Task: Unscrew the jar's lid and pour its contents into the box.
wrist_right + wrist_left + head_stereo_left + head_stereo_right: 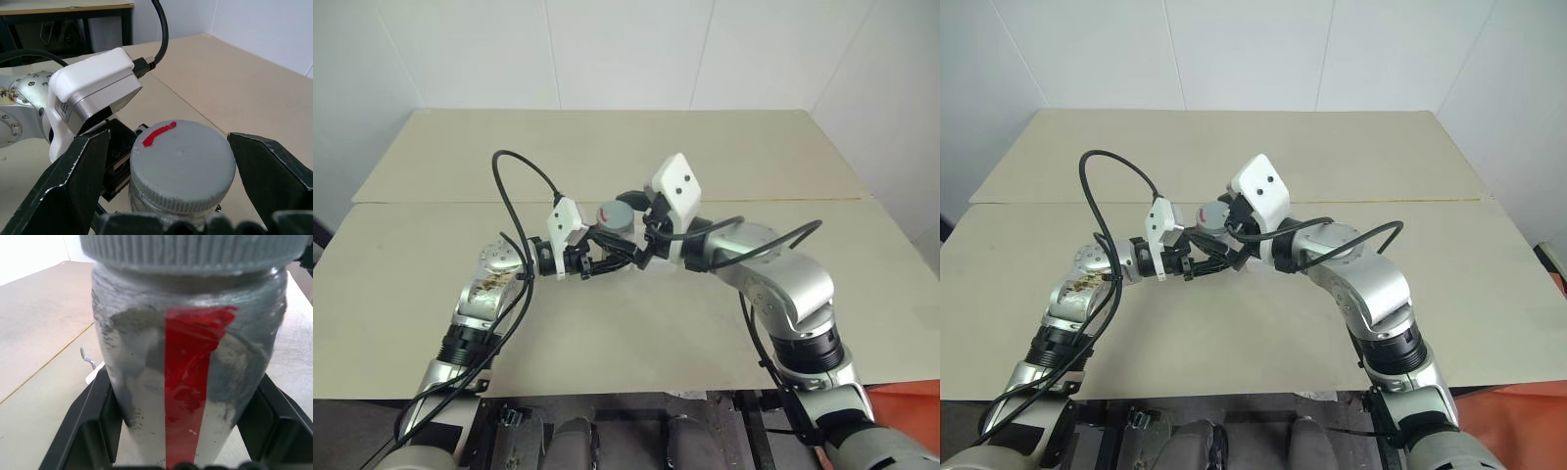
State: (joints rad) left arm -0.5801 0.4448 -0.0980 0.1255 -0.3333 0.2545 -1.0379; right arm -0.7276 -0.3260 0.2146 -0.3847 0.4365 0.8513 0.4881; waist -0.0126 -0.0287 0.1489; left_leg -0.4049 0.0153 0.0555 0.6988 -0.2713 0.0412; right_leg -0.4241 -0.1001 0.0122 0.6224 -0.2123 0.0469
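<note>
Beige table (607, 323) is seen beneath both arms. Above it, the silvery-grey jar (186, 377) is clamped upright between the left gripper (607, 257)'s fingers (93, 426). Its lid (182, 164) is flanked by the right gripper (171, 191)'s spread fingers, with gaps on both sides.

The jar (186, 382) has its base hidden behind the left gripper (188, 450); its coated wall conceals whatever lies inside; the lid (195, 252) above it is cut off at the edge.
</note>
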